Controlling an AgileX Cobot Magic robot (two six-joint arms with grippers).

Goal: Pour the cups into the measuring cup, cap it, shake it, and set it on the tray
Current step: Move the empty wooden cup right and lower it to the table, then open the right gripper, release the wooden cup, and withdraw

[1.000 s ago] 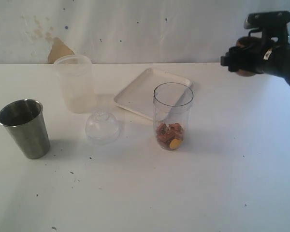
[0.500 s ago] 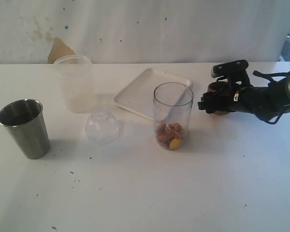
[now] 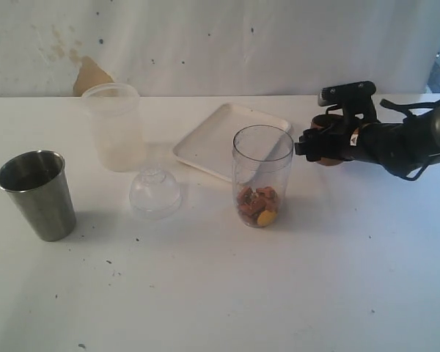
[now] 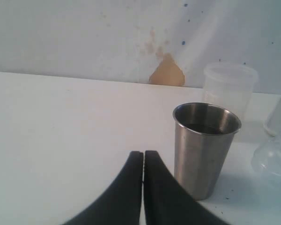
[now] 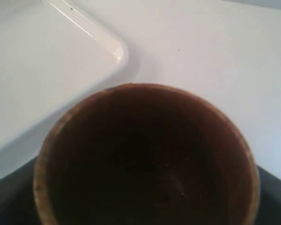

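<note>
Gripping the wooden cup (image 5: pixel 145 150) in the right end effector (image 3: pixel 321 144), jaws spread wide around it, just right of the tray (image 3: pixel 209 143). Mostly hidden behind the black fingers in the exterior view, with only brown slivers above and below. Cannot tell whether resting on the bench (image 3: pixel 293 293) or held just clear of it. Dark and blurred inside from the right wrist view; contents unreadable. Pressed fully shut on nothing at the left end effector (image 4: pixel 143 161), raised beside the steel tumbler (image 3: pixel 37 194); cut out of the exterior view. Standing upright between cap (image 3: pixel 155 192) and wooden cup: the measuring cup (image 3: pixel 262 176), reddish-brown bits and one yellow piece at its bottom. Behind the cap, a frosted tub (image 3: pixel 116 126).
</note>
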